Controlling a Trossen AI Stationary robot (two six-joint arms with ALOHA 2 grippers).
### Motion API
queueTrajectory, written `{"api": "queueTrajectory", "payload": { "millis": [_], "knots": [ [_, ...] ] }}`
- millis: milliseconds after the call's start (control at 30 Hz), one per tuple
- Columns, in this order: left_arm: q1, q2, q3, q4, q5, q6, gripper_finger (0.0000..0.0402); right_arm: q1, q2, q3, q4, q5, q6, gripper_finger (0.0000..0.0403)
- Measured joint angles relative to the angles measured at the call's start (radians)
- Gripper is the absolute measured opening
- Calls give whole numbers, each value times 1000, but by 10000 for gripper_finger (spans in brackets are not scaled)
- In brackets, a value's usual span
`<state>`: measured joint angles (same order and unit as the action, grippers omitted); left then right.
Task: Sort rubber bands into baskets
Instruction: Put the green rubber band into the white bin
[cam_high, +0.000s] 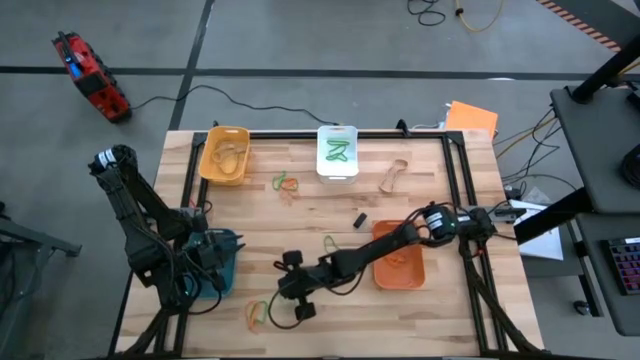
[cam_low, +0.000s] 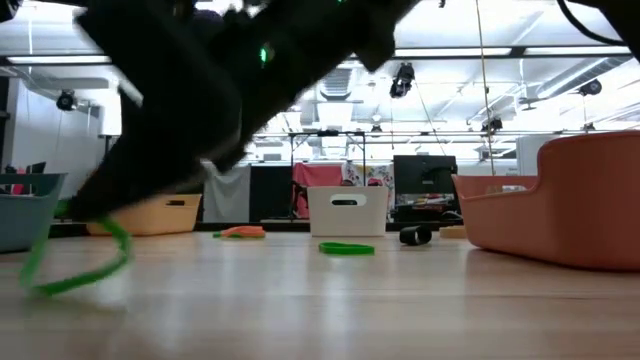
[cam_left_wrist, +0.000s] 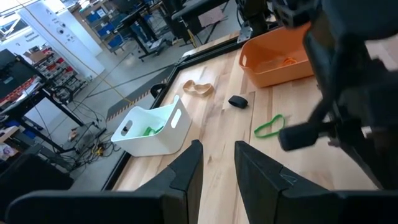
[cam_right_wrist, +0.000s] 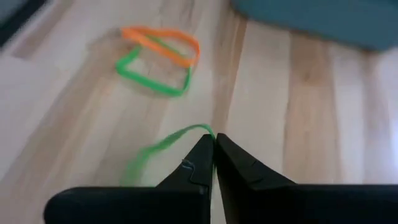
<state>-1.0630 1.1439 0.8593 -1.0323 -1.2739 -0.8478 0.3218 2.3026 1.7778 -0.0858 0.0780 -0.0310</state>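
Right gripper (cam_right_wrist: 214, 144) is reaching across to the near left part of the table (cam_high: 430, 300), just beside the teal basket (cam_high: 222, 262). Its fingers are pressed together on a green band (cam_right_wrist: 163, 144), pinched at one end so the loop trails loose from the tips. In the low view that band (cam_low: 75, 262) hangs down to the wood, so the lift looks barely begun. Gripping an edge of the loop makes sense: thin, floppy, nothing else to catch.

A second green band (cam_right_wrist: 152, 78) and an orange band (cam_right_wrist: 163, 42) lie overlapped near the tips, untouched; likely next in line.

Left gripper (cam_left_wrist: 217, 163) waits over the teal basket, fingers slightly apart, holding nothing visible. Probably parked there to stay out of the right arm's reach.

White basket (cam_high: 337, 152) at the far edge already holds green bands, so that is my guess for the destination, well apart from here. Yellow basket (cam_high: 224, 154) holds tan ones; orange basket (cam_high: 400, 262) sits under the right arm.

Loose on the table: a tan band (cam_high: 393, 176), a small black item (cam_high: 359, 219), a green-and-orange pair (cam_high: 285, 183).

Risk: the band slipping out during the long carry.
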Motion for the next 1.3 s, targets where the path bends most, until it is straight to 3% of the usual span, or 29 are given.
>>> {"api": "queueTrajectory", "payload": {
  "millis": [433,700,967,1300],
  "knots": [
    [0,0,-4,2,3,0,77,-13,-178,-1,-244,95,-113,9],
    [0,0,-4,-3,-1,8,77,-95,-308,-36,-276,107,-259,9],
    [0,0,-4,-4,0,55,77,-282,-467,-179,-203,107,-374,9],
    [0,0,-7,-4,0,71,77,-651,-584,-382,-100,109,-334,9]
  ]
}}
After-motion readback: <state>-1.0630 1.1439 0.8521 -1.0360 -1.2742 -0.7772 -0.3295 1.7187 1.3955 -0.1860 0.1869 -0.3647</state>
